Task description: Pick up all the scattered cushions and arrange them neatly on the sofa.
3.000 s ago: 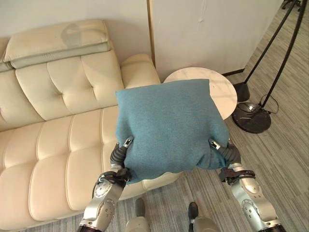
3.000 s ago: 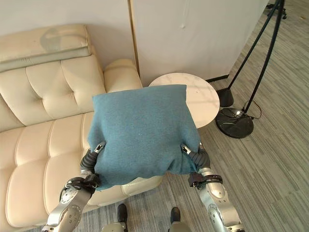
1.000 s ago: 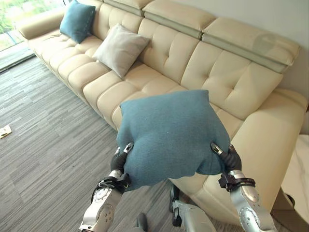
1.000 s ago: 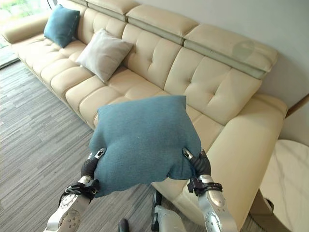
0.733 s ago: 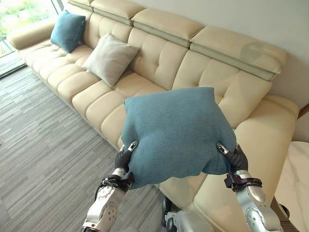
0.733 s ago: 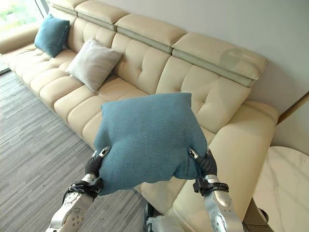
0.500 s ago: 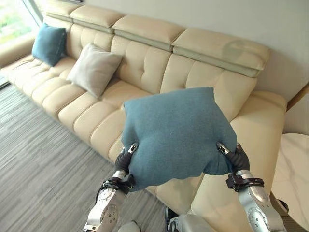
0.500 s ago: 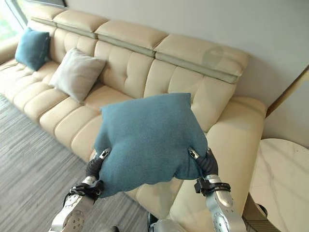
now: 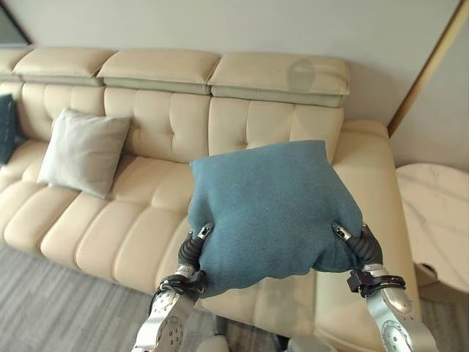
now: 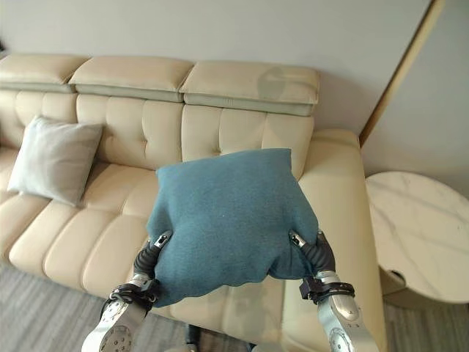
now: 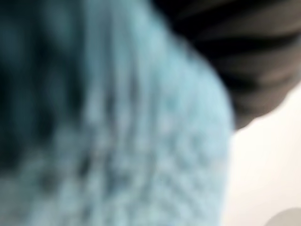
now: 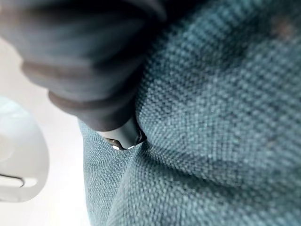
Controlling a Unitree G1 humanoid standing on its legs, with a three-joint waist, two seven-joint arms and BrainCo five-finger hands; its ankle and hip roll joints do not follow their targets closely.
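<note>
I hold a large teal cushion in the air in front of me, above the right end of the cream leather sofa. My left hand grips its lower left corner and my right hand its lower right corner. Each thumb presses into the top of the fabric, and the fingers are hidden beneath. Up close, the right wrist view shows the teal weave against the hand's dark cover. The left wrist view shows teal fabric too.
A light grey cushion leans on the sofa's backrest at the left. The edge of another teal cushion shows at the far left. A round white marble side table stands past the sofa's right armrest.
The whole view has swung along the sofa, so the camera moved and now faces the sofa's right end squarely. The teal cushion stays held the same way in both hands.
</note>
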